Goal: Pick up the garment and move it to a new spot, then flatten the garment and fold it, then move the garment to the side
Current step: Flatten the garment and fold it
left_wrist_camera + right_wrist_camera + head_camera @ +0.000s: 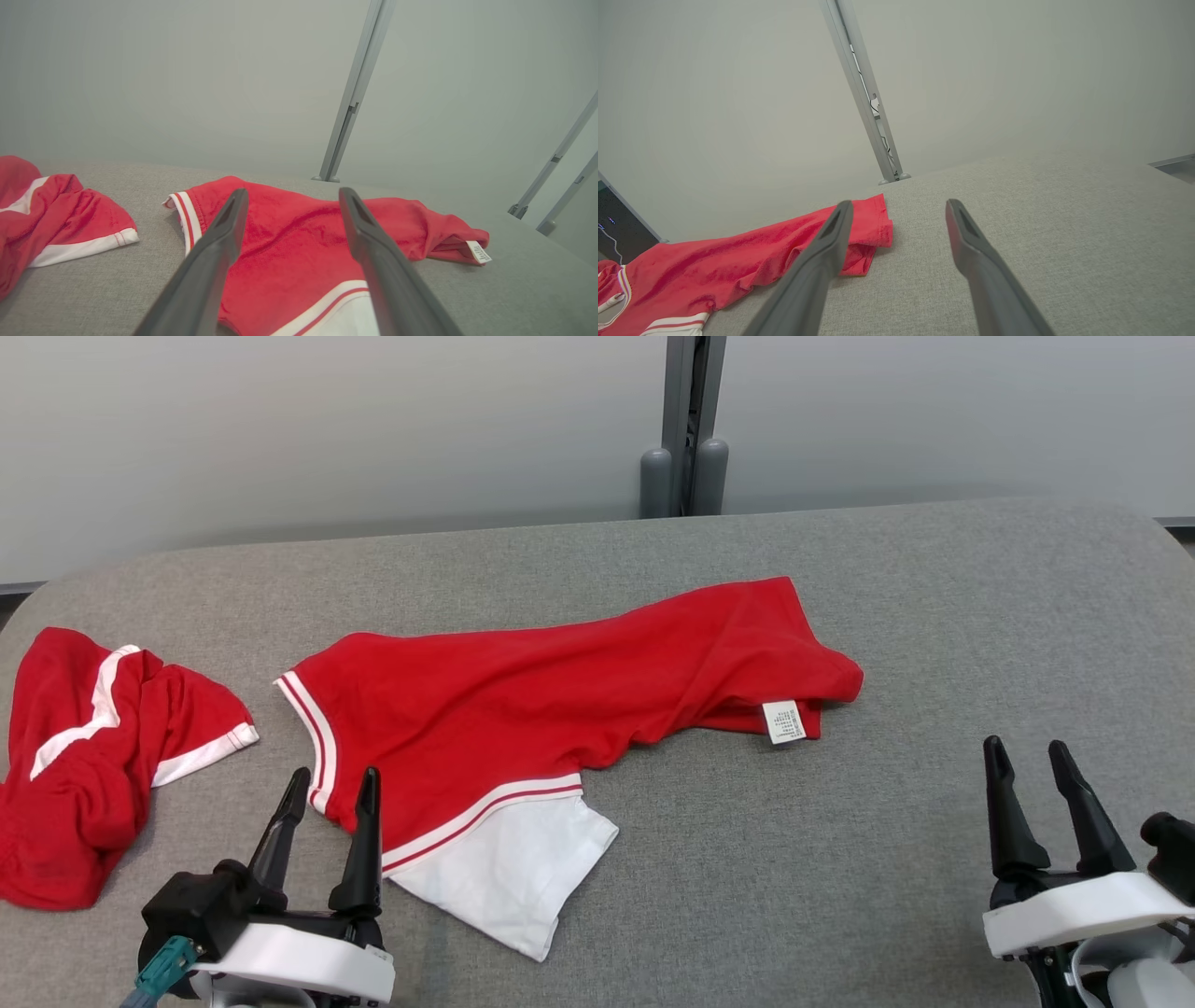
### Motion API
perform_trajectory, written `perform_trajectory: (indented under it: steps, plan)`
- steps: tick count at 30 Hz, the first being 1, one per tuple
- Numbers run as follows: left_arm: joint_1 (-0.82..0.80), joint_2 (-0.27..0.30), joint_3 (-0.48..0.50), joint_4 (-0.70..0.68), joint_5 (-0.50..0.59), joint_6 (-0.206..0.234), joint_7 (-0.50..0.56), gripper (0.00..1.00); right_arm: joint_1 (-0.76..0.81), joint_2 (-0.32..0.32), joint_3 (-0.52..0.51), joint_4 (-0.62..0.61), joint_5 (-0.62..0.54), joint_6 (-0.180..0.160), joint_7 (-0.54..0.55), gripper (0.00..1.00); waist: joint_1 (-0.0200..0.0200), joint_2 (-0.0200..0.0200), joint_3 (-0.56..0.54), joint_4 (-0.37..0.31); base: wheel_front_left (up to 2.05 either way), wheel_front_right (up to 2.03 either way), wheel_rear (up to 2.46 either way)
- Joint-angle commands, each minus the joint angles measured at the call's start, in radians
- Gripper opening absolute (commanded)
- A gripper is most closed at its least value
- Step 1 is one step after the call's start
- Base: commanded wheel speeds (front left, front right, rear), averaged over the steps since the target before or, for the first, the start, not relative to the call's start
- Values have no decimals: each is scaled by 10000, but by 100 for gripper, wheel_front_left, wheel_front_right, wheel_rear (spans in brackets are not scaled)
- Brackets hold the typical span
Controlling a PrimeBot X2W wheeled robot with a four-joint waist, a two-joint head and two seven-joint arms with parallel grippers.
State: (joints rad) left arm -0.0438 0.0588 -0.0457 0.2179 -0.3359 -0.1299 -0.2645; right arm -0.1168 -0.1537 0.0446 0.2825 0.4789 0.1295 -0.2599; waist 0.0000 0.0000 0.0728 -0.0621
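A red garment (560,681) with white-and-red striped trim lies spread across the middle of the grey padded table (934,616). Its white sleeve (509,868) points toward me and a white label (783,721) shows at its right end. My left gripper (336,775) is open just in front of the garment's left striped edge, holding nothing. In the left wrist view the garment (299,233) lies below and between the open left gripper (293,191). My right gripper (1025,745) is open over bare table, well right of the garment (738,261). The right gripper (899,203) is empty.
A second red garment (84,756) with white stripes lies crumpled at the table's left edge (56,219). A grey post (686,429) stands behind the table against a pale wall. Bare table stretches right of the label and along the back.
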Motion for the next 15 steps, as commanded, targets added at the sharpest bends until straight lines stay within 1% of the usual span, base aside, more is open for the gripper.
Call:
perform_trajectory:
  steps: [1, 3, 8, 12, 13, 15]
  plan:
    - [-22, 47, 19, -21, 56, -12, -27, 100, -114, -16, 38, 86, -75, 24, -33, 100, 0, 0, 9, 18, 0, 0, 0]
    - [-32, 39, 14, -11, 45, -12, -27, 100, -307, -47, 188, 287, -18, 24, -33, 100, 0, 0, 20, 42, 0, 0, 0]
    - [-107, 12, -27, -22, 41, -12, -27, 100, -1284, -284, 946, 1601, 565, 24, 116, 100, 0, 0, 121, 157, 0, 0, 0]
    - [-297, 1, -214, -6, 49, -12, -27, 100, -2261, -524, 1715, 3002, 1173, 24, 228, 100, 0, 0, 242, 396, 0, 0, 0]
    - [-346, -3, -324, 24, 37, -12, -27, 100, -2737, -699, 2119, 3710, 1406, 22, 231, 100, 0, 0, 295, 536, 0, 0, 0]
    - [-361, -11, -454, 91, 10, -12, -27, 100, -3122, -761, 2475, 4380, 1744, 24, 250, 100, 0, 0, 346, 686, 0, 0, 0]
